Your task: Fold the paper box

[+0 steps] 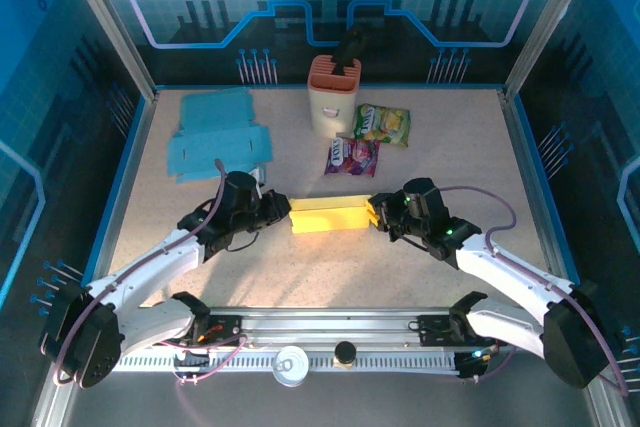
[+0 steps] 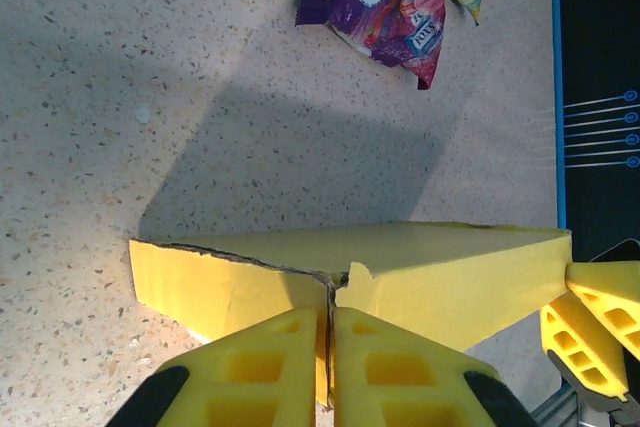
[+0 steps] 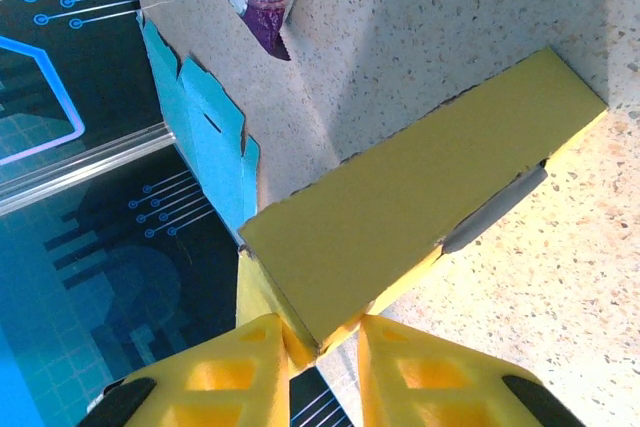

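left claw (image 2: pixel 331 362) clamped on an end flap of the yellow box (image 1: pixel 328 215); right claw (image 3: pixel 320 347) narrow, gripping the opposite corner. Box is held between both above the surface (image 1: pixel 450 147). Looks mid-fold: next, tuck a flap while one end is pinned.

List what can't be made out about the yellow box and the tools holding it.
- Top view: both ends of the yellow box hide behind the left tool and right tool.
- Left wrist view: the pinched flap runs off the bottom edge between the fingers.
- Right wrist view: the grey mark on the box's side is blurred; slot or shadow, unclear.
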`<control>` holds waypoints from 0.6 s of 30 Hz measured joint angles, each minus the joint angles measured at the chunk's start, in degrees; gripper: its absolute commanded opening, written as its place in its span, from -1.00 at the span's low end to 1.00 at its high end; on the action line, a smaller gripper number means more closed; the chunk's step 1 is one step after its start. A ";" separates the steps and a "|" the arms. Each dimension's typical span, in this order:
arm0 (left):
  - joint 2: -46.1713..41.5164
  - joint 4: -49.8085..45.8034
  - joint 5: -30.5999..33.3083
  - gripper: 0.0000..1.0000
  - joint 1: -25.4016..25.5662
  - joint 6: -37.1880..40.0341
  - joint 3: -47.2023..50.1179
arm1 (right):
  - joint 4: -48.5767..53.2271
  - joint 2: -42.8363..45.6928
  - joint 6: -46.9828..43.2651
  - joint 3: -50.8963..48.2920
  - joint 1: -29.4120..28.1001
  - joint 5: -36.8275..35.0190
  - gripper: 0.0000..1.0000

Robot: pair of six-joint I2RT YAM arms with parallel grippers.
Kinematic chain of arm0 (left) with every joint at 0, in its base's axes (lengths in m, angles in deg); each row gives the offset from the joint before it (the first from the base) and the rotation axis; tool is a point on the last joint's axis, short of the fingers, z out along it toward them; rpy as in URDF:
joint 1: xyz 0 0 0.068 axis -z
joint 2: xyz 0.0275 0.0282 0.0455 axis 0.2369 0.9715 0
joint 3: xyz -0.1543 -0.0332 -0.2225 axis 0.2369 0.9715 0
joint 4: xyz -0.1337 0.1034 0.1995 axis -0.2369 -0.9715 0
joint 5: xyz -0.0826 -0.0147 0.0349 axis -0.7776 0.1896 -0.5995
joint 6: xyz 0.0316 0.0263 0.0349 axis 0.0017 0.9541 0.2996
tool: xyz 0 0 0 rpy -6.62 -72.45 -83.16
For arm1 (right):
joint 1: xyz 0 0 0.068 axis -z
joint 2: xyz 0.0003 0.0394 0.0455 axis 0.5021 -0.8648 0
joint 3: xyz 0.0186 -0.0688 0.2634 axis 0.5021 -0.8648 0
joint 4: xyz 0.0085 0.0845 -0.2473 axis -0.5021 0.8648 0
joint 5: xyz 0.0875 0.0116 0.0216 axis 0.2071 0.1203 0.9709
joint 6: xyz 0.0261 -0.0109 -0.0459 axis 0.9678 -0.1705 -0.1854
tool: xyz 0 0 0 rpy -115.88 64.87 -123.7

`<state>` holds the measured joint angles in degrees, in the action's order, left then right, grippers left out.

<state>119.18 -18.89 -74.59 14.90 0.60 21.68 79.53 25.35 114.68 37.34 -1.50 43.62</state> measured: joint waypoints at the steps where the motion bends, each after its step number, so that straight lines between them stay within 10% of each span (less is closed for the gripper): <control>1: -0.02 0.44 -0.22 -0.81 0.00 0.00 0.22 | 0.57 0.22 -0.02 0.17 0.02 -0.20 -0.61; 18: -2.05 1.11 8.61 -0.80 19.39 0.24 4.24 | 21.31 14.78 -14.23 -0.24 5.70 3.74 -0.03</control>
<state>117.12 -17.77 -65.98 34.28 0.84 25.92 100.84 40.13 100.45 37.10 4.21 47.35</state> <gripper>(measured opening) 0.094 0.448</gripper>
